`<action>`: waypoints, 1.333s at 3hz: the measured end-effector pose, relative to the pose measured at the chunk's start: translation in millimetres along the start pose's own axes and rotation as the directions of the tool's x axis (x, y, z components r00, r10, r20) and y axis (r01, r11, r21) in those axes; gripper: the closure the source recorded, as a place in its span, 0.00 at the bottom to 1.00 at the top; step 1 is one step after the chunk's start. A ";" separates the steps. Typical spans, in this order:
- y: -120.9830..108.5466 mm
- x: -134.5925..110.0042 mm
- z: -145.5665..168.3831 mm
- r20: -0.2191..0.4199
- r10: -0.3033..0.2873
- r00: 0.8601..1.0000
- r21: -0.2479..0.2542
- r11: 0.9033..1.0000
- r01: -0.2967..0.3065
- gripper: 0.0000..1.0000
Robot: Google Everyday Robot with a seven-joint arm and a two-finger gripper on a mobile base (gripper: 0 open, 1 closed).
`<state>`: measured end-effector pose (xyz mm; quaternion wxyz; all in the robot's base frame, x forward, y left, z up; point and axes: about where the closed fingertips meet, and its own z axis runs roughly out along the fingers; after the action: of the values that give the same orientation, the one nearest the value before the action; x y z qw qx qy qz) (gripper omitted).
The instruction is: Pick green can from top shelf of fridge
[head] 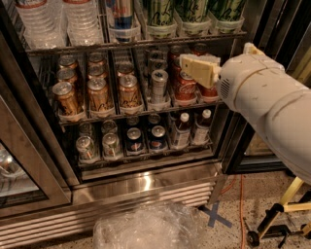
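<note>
Three green cans (161,11) stand side by side in clear trays on the top shelf (146,44) of the fridge (146,192), at the upper right of the camera view, cut off by the frame's top edge. A blue-and-silver can (121,13) stands to their left, then water bottles (80,19). My gripper (184,62), cream coloured on a white arm (262,92), points left just below the top shelf's front rail, in front of the red cola cans (183,87) on the middle shelf. It holds nothing that I can see.
The middle shelf holds brown cans (98,93) and a silver can (158,82); the lower shelf holds cans and small bottles (181,130). An open glass door (24,180) stands at right. Crumpled clear plastic (150,228), a blue tape cross (216,216) and a yellow stand (286,206) are on the floor.
</note>
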<state>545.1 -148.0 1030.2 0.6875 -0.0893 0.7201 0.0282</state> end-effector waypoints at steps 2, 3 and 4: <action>-0.9 -16.8 21.7 0.093 -0.030 0.995 0.035 0.999 0.027 0.33; -3.0 -23.1 30.4 0.130 -0.048 0.990 0.046 0.998 0.043 0.33; -7.3 -26.1 37.4 0.157 -0.065 0.985 0.062 0.997 0.056 0.33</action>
<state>584.2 -146.7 1054.8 0.7455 -0.0888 0.6605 -0.0064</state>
